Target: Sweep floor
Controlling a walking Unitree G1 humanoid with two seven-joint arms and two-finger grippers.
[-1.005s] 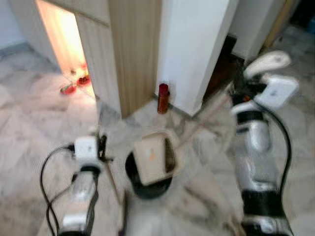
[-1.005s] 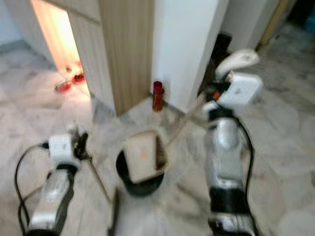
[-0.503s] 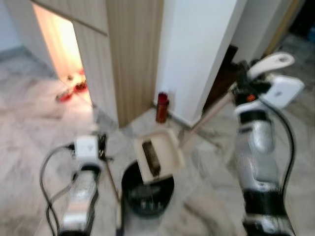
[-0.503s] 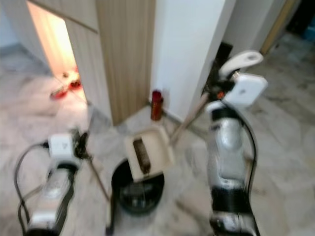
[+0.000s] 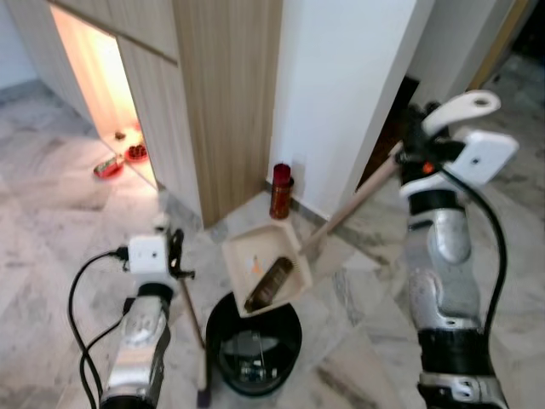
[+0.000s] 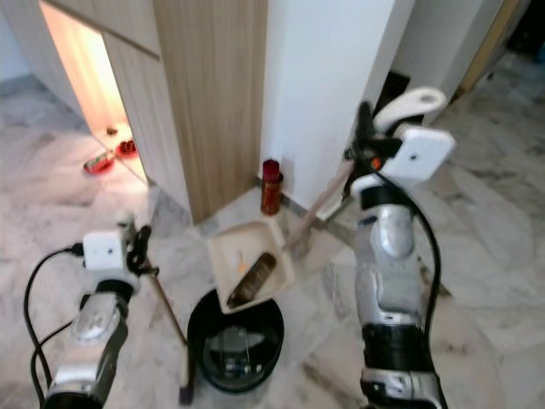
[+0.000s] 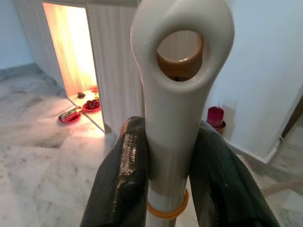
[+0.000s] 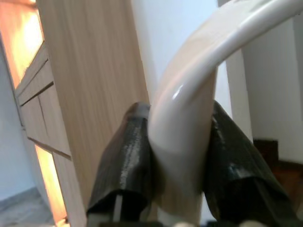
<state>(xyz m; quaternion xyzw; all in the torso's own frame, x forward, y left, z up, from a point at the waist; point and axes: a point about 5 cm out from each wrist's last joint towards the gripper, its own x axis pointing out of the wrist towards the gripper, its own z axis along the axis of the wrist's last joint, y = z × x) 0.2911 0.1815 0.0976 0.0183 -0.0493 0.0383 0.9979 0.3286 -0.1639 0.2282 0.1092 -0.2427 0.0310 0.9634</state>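
My right gripper [image 5: 412,152] is shut on the long cream handle [image 8: 187,99] of a dustpan [image 5: 255,252]. The pan hangs tilted over a black round bin [image 5: 255,351] on the floor. A brown lump of debris [image 5: 269,284] lies at the pan's lower edge, just above the bin's opening. My left gripper [image 5: 173,252] is shut on the cream broom handle [image 7: 179,99], which has a hanging hole at its top. The thin broom stick [image 5: 192,317] runs down to the floor beside the bin, on its left.
A red canister [image 5: 281,190] stands on the floor at the foot of the white wall [image 5: 341,94], next to a wooden cabinet [image 5: 226,94]. Red dishes [image 5: 121,159] lie in a lit niche at the left. Marble floor [image 5: 51,221] spreads all around.
The dustpan now covers less of the bin, and the brown debris has slid down to its lower edge. The view has steadied and shifted a little.
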